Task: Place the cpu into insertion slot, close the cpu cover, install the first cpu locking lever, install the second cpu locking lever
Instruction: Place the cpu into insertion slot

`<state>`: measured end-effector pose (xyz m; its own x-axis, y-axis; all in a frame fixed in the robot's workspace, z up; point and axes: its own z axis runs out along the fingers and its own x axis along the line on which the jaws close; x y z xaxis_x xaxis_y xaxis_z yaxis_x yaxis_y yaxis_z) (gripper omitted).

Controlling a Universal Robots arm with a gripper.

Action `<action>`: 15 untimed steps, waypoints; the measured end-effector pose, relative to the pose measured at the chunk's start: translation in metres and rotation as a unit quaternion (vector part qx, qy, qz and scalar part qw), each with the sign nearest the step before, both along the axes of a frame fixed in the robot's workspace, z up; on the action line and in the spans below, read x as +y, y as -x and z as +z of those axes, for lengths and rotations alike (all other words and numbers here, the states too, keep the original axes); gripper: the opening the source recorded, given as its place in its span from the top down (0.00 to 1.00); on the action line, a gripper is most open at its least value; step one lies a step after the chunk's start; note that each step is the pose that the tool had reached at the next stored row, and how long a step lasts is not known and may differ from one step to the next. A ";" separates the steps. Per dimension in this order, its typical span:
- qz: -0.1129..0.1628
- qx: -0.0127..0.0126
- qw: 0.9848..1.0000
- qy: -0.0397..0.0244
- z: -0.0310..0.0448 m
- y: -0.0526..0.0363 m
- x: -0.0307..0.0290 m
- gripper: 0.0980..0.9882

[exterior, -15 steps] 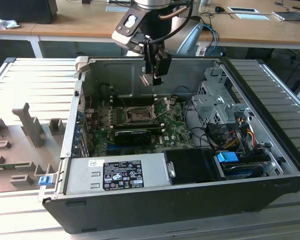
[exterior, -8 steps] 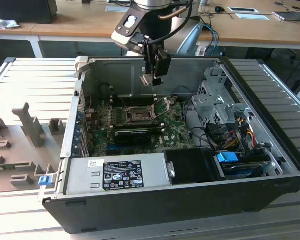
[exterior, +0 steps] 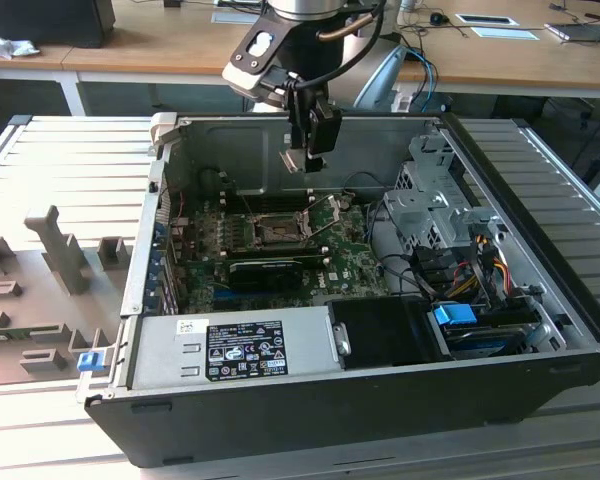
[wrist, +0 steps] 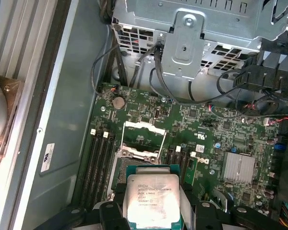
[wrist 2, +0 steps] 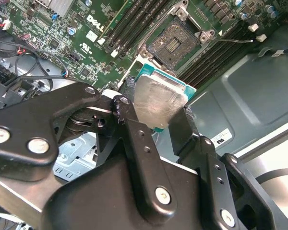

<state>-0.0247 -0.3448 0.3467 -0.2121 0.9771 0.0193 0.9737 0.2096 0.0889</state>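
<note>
Gripper (wrist 2: 157,105) pinches the cpu (wrist 2: 158,96) by two opposite edges, fingers pressed onto it, metal top visible in both wrist views. The cpu is in the air above the motherboard (exterior: 355,255), apart from the insertion slot (wrist 2: 175,43), which is bare with contacts exposed. The cpu cover (wrist: 143,123) is flipped open. In the exterior view the arm reaches down into the open computer case (exterior: 330,420).

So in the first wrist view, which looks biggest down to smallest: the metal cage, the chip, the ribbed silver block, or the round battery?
1. metal cage
2. chip, though it is nearest the camera, so it looks bigger than it really is
3. ribbed silver block
4. round battery
</note>
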 end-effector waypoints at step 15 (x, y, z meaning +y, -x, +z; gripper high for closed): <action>-0.012 0.000 1.000 0.000 -0.0018 0.0000 0.0000 0.52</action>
<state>-0.0247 -0.3449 0.3449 -0.1896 0.9817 0.0193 0.9783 0.1872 0.0889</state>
